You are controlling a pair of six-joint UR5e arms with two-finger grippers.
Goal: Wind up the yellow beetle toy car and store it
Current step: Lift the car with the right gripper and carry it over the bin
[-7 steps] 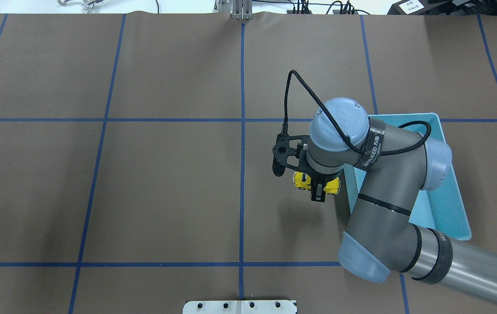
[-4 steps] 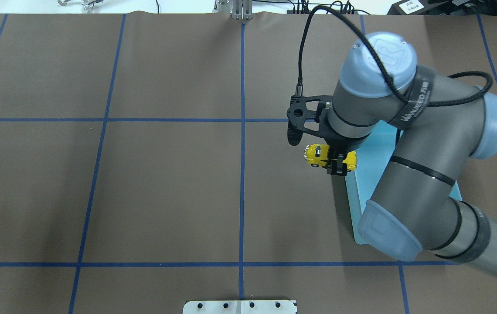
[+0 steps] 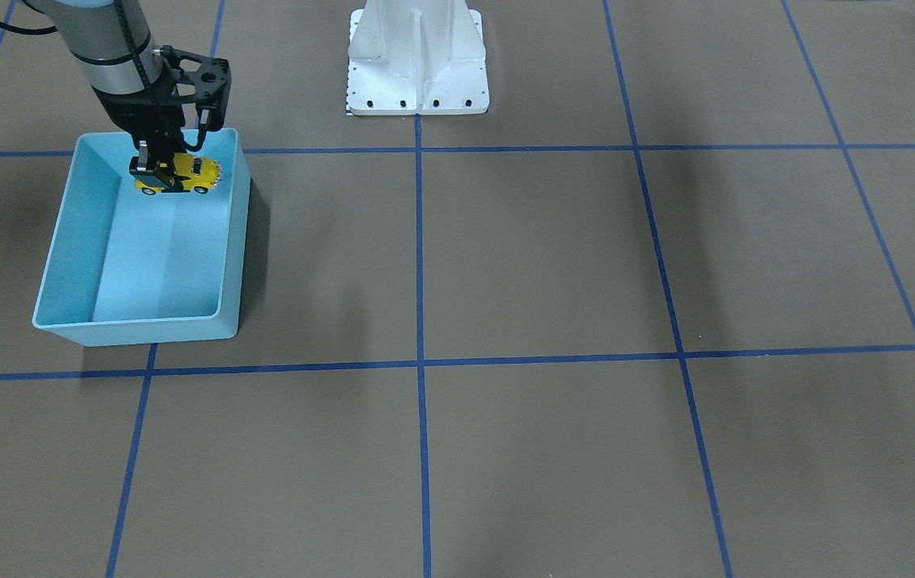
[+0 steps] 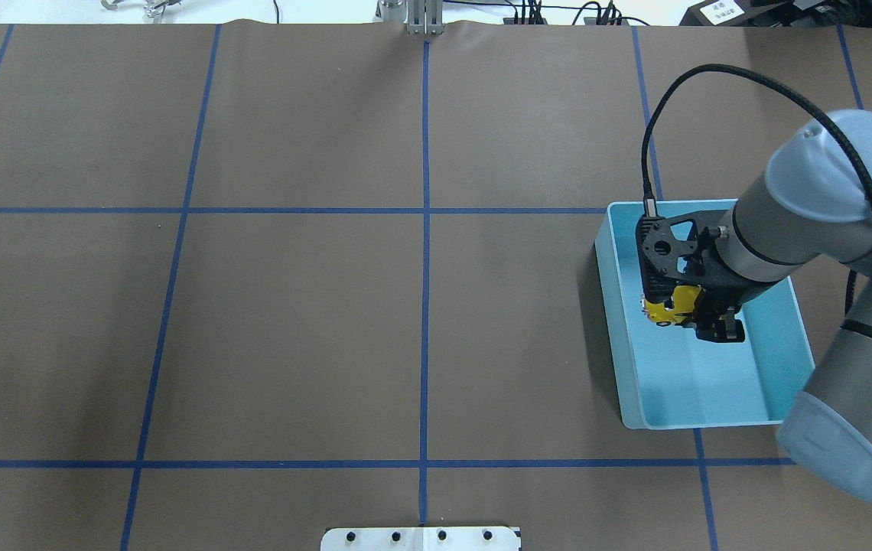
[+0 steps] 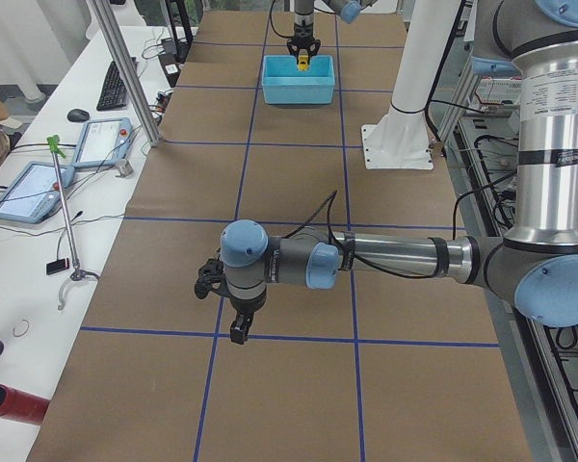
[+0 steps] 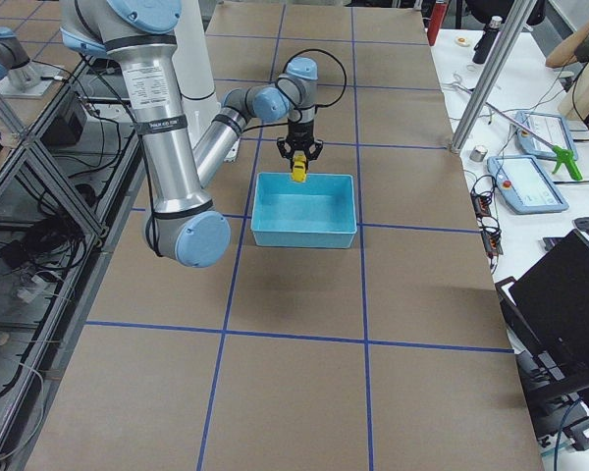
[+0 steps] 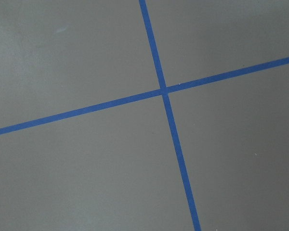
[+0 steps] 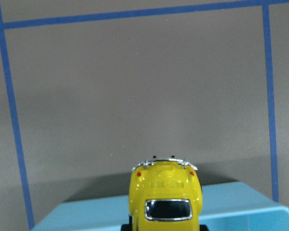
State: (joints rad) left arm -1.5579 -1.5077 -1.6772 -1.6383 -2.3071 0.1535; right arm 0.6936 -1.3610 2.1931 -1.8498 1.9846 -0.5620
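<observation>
One yellow beetle toy car [image 3: 194, 172] is clamped in your right hand [image 3: 159, 178], over the top end of the light blue bin [image 3: 234, 241] at the upper left of the front-facing view; your left hand [image 5: 238, 332] hangs above the brown surface [image 5: 289, 395], and whether it is clenched you cannot tell

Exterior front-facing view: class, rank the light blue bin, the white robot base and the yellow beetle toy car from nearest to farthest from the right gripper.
1. The yellow beetle toy car: clamped in the right gripper itself.
2. The light blue bin: just under the gripper, on the robot's right side.
3. The white robot base: at the table's middle, on the robot's edge, well apart.
</observation>
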